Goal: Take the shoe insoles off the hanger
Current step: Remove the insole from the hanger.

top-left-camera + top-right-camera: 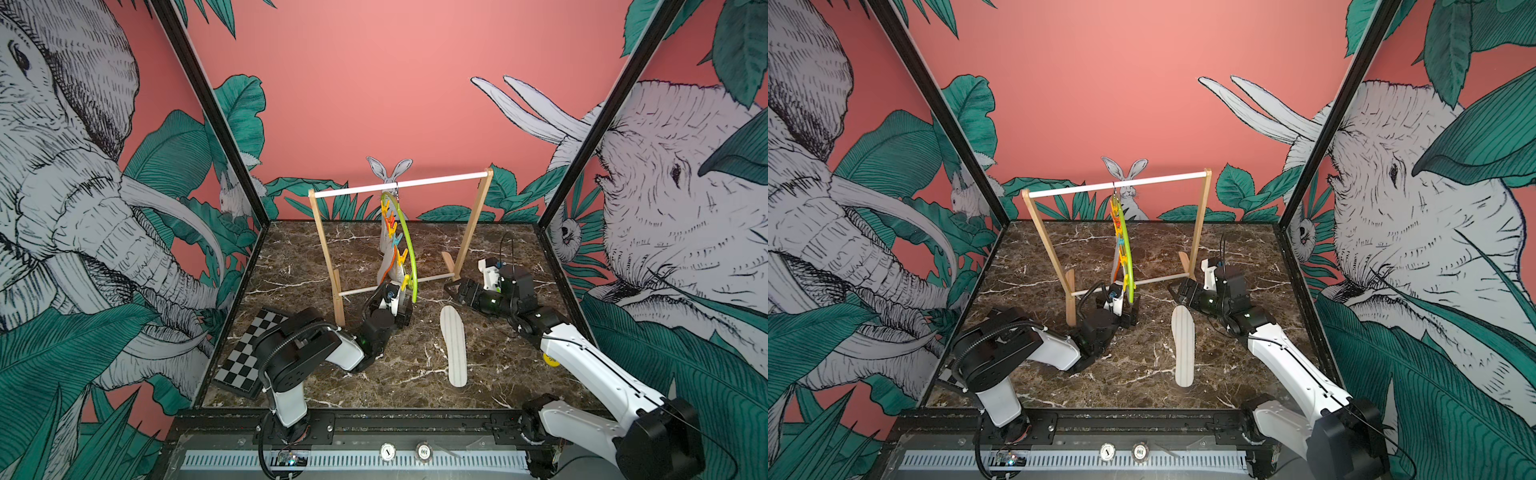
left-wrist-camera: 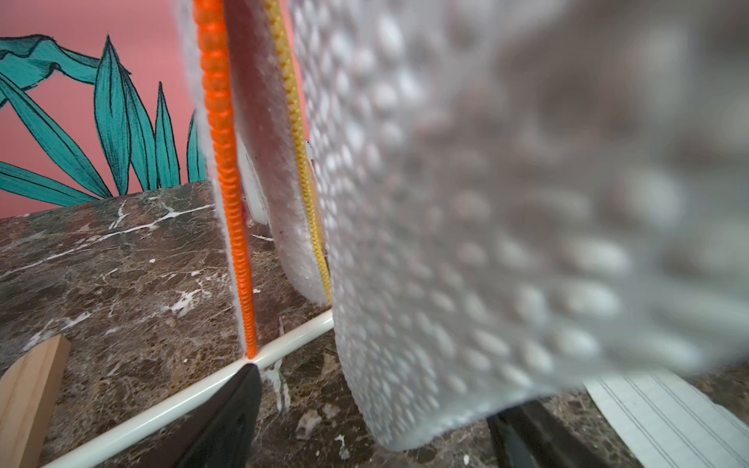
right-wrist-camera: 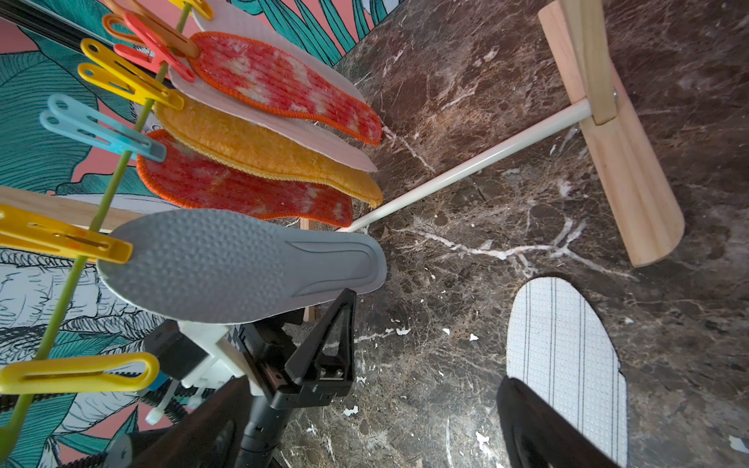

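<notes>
The lime-green hanger point(image 1: 409, 249) hangs by its hook from the rack's white bar, and pegs pin several shoe insoles to it. In the right wrist view these are a grey dimpled one point(image 3: 243, 263), two red-orange mottled ones point(image 3: 283, 85), a fuzzy yellow-cream one point(image 3: 263, 150) and a white one point(image 3: 324, 142). My left gripper point(image 2: 377, 429) sits under the hanger, open, and the dimpled insole point(image 2: 446, 243) hangs with its lower end between the fingers. My right gripper point(image 3: 364, 429) is open and empty, well above the table right of the hanger. A white striped insole point(image 1: 454, 345) lies flat on the table just in front of it.
The wooden rack point(image 1: 471, 232) stands mid-table, its low white crossbar point(image 2: 170, 401) close in front of the left gripper and its foot point(image 3: 624, 162) near the right gripper. A chequered board point(image 1: 249, 353) lies at the front left, partly under the left arm.
</notes>
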